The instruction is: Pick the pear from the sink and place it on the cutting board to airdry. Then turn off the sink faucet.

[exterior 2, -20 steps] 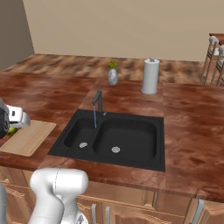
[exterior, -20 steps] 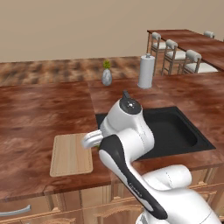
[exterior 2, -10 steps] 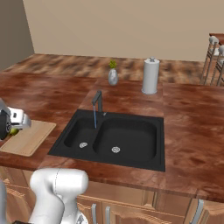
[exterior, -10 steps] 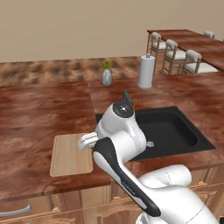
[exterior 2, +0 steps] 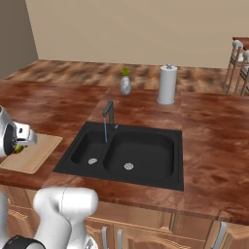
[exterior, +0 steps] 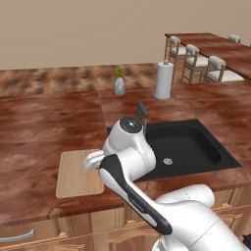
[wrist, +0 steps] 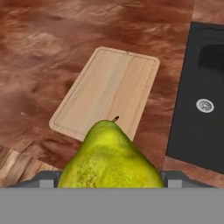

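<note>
Gripper [wrist: 112, 186] pinching the pear [wrist: 111, 159], above the cutting board [wrist: 107, 92] near the counter's [wrist: 39, 52] front edge.

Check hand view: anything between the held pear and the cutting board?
Nothing. In the hand view the pear sits in the gripper above the cutting board, with only open air between; the board's surface is bare.

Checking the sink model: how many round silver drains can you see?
2: one drain in the sink's narrow basin, one drain in its wide basin. None appears hidden.
</note>
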{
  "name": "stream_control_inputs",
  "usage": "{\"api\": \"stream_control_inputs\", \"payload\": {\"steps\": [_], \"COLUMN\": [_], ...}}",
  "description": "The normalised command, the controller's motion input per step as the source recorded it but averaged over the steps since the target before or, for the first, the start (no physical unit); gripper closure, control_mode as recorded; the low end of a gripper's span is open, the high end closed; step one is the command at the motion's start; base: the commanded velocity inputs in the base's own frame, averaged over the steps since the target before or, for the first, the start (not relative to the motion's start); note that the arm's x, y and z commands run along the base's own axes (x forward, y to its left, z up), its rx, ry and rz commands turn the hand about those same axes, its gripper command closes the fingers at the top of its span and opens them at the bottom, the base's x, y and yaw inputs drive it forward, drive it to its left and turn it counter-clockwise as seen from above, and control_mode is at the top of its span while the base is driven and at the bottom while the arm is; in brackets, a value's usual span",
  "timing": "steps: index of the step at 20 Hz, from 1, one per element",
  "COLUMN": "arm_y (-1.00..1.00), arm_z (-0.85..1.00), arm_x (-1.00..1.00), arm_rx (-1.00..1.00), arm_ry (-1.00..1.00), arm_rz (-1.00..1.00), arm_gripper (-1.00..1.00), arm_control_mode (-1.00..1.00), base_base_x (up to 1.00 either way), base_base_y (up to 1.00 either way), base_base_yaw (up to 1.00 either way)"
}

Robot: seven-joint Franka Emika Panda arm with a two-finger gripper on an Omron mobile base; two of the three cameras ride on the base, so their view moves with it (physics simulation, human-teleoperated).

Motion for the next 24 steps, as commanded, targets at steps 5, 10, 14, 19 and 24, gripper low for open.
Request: {"api": "stream_control_inputs", "payload": {"steps": [5, 10, 14, 19, 24], "arm_y": [0.13, 0.11, 0.1, 0.06, 0.01], "arm_z": [-0.24, -0.09, -0.06, -0.08, -0.15], "arm_x": [0.18, 0.16, 0.13, 0.17, 0.16], "arm_rx": [0.0, 0.0, 0.0, 0.0, 0.0], "arm_ry": [0.06, 0.02, 0.0, 0.0, 0.0], "arm_rz": [0.0, 0.0, 0.0, 0.0, 0.0], "arm_gripper": [1.0, 1.0, 1.0, 1.0, 1.0], "arm_control_mode": [-1.0, -1.0, -1.0, -1.0, -1.0], "base_base_x": [0.0, 0.0, 0.0, 0.0, 0.0], "base_base_y": [0.0, 0.0, 0.0, 0.0, 0.0], "base_base_yaw": [0.0, 0.0, 0.0, 0.0, 0.0]}}
